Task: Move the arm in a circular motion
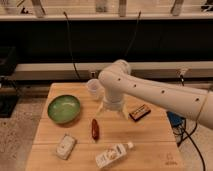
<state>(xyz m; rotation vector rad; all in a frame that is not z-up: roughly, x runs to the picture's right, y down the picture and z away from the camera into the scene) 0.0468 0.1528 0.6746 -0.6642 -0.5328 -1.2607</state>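
The arm is reaching in from the right over the wooden table, its gripper hanging above the middle, between the clear cup, the red pepper and the dark snack bar. Green bowl is sitting left.

White arm dotted dark, pale claw above table, green bowl
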